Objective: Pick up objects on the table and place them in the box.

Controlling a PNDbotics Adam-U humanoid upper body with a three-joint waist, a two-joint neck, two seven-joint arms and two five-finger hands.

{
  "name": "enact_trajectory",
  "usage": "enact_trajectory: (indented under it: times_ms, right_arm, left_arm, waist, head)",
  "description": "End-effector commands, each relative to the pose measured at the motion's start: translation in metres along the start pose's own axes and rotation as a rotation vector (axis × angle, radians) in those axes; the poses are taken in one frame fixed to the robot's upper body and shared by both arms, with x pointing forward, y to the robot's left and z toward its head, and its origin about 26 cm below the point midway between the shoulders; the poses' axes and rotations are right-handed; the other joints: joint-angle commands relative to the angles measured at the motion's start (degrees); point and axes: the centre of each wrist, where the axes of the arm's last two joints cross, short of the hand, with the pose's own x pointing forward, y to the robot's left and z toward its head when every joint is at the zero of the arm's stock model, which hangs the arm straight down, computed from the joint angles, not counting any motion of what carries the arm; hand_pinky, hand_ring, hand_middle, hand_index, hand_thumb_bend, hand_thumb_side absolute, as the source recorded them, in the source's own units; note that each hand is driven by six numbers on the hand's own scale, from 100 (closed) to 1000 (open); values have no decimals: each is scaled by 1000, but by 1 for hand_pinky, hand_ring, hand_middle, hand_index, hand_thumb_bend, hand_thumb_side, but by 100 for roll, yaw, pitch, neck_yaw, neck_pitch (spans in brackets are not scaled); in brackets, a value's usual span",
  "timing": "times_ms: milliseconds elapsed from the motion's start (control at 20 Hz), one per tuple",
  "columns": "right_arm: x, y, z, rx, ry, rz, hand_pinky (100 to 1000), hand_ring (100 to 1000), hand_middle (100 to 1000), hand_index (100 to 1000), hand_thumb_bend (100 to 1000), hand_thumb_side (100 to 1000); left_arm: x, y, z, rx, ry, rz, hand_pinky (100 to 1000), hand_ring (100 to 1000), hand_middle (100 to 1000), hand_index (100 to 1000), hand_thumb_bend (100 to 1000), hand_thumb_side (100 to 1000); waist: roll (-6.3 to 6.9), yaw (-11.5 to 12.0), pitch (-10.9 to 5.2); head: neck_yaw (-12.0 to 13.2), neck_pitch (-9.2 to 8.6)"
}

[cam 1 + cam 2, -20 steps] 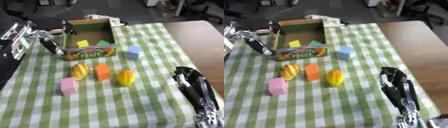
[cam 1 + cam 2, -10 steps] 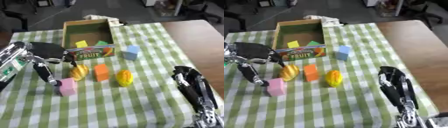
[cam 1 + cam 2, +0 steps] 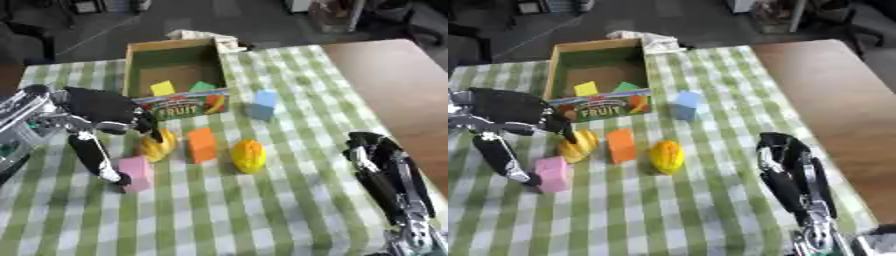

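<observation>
Nearest the camera, the right hand hovers at the lower right above the checked tablecloth, fingers straight and relaxed, holding nothing. The right eye view shows its wrist running down to the bottom edge with tablecloth on both sides; in the left eye view it sits closer to the brown bare table edge.

Left side, mid-table: the left hand is spread open over the objects. One long finger reaches down to touch the pink block; another fingertip rests at the top of the yellow ridged fruit. The left eye view shows more of the silver forearm.

Just beside the fruit: orange block, then yellow fruit. Farther, blue block stands apart.

Farthest, the box, open, holds a yellow piece and green piece.
</observation>
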Motion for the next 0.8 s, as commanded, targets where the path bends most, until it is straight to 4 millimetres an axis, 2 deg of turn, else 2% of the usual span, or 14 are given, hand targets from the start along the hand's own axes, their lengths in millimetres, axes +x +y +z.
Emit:
enact_trajectory:
  times_ms: [50, 400, 800]
  right_arm:
    - [4, -5, -3, -4, -21, 18, 639, 590, 583, 691, 100, 519]
    - [4, -4, -3, -5, -20, 16, 639, 590, 583, 691, 100, 520]
    - [5, -4, -3, -3, -22, 15, 640, 589, 583, 691, 100, 519]
  left_arm:
    - [-4, 7, 9, -123, 4, -58, 761, 715, 743, 879, 593, 454]
    - [-8, -9, -3, -175, 51, -32, 754, 709, 743, 878, 630, 509]
    - [-13, -32, -14, -205, 83, -8, 744, 697, 737, 873, 634, 512]
  waist:
    - [-1, 11, -72]
    - [-12, 9, -74]
    - [-28, 28, -67]
  head:
    - [-20, 26]
    - [-34, 26]
    - [-39, 26]
